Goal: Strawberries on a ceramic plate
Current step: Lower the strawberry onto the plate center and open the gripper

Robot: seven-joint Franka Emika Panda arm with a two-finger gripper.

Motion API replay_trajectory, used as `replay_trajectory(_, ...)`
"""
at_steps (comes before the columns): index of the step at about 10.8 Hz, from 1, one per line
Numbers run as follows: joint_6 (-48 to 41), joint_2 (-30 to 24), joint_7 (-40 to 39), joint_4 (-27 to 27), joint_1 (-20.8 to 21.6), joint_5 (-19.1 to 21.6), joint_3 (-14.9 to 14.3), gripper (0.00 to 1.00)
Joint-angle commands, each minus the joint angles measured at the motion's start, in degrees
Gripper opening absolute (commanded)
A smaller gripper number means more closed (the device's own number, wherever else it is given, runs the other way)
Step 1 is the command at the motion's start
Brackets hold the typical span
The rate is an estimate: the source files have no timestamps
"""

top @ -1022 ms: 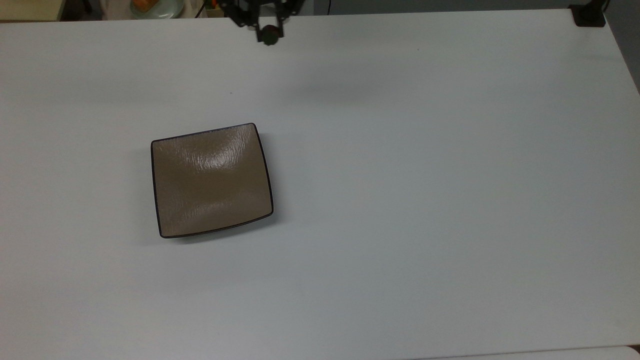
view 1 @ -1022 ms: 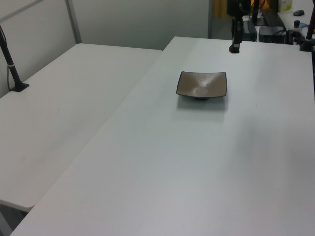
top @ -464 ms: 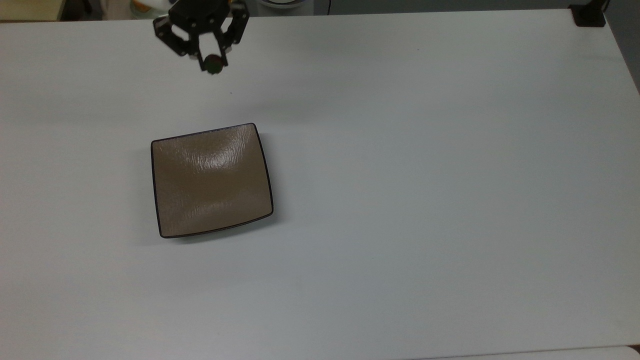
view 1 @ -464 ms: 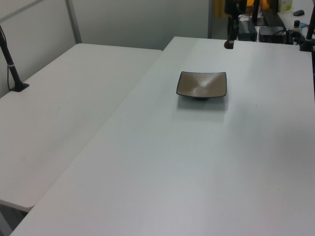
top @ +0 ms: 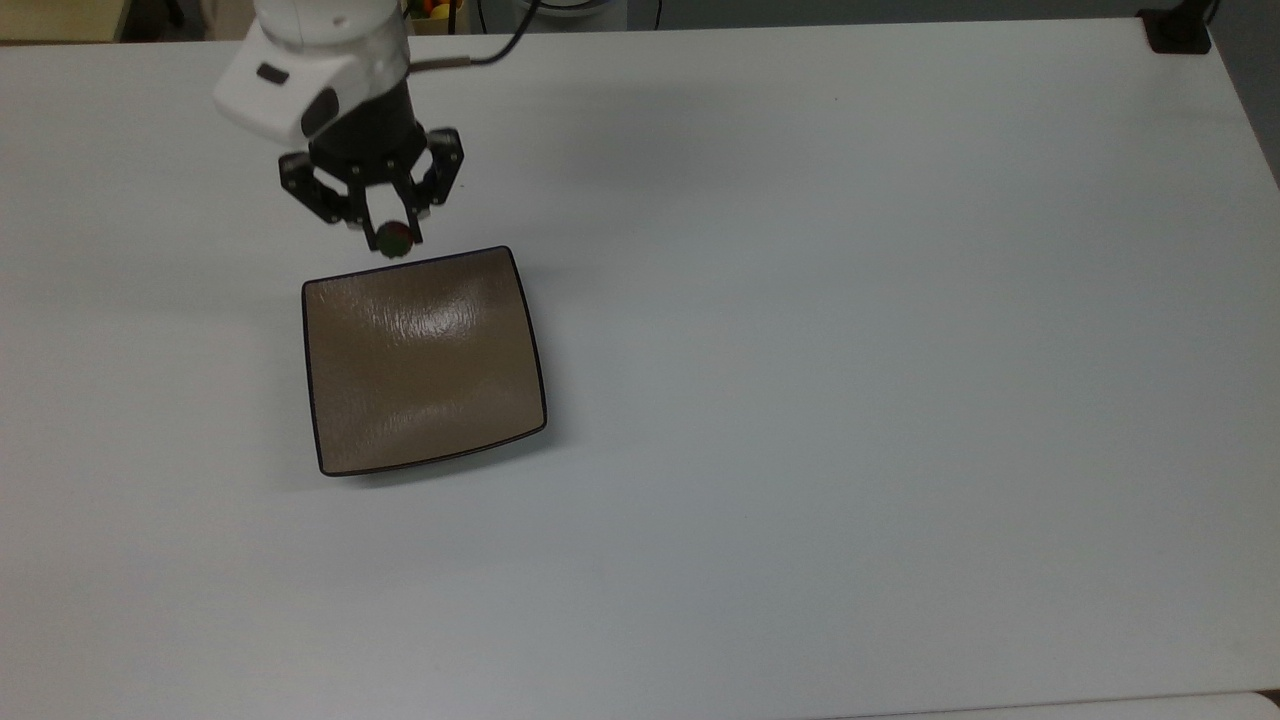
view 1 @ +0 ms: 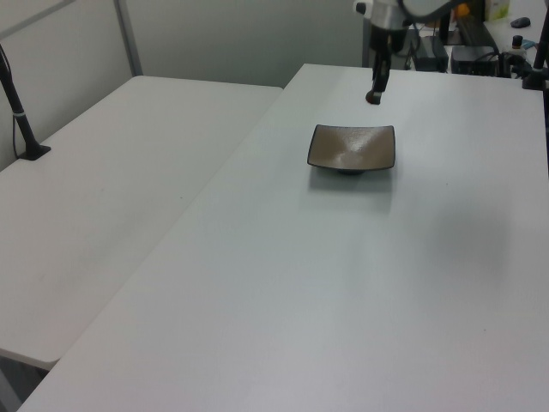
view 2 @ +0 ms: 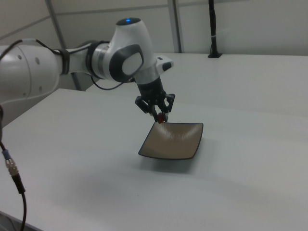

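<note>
The square tan-brown ceramic plate point(top: 424, 360) point(view 1: 352, 148) point(view 2: 173, 140) lies flat on the white table with nothing on it. My gripper point(top: 393, 238) point(view 1: 374, 96) point(view 2: 160, 119) hangs in the air, fingers pointing down, shut on a tiny dark-red strawberry point(top: 394, 237) point(view 2: 160, 119) with a green cap. In the top view the berry sits just above the plate's upper edge, left of its middle. In the right view it hovers over the plate's far left corner, clear of the glaze.
The white table point(top: 850, 350) stretches wide to the top view's right of the plate. A second white table point(view 1: 111, 189) adjoins on the left view's left. A black stand base point(top: 1178, 30) sits at the top view's upper right corner.
The arm has swept from the table's far edge toward the plate, carrying the strawberry, and its white wrist has come into the top view.
</note>
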Motion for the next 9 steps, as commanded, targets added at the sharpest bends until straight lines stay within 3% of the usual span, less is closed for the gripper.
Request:
replay_trajectory(1,4.87,4.29,-2.29,0.68,-0.39,1.21,0.57,0.00)
replay_trajectory(9,16.47,12.03,-2.30,-1.08,0.14,1.13,1.27,0.02)
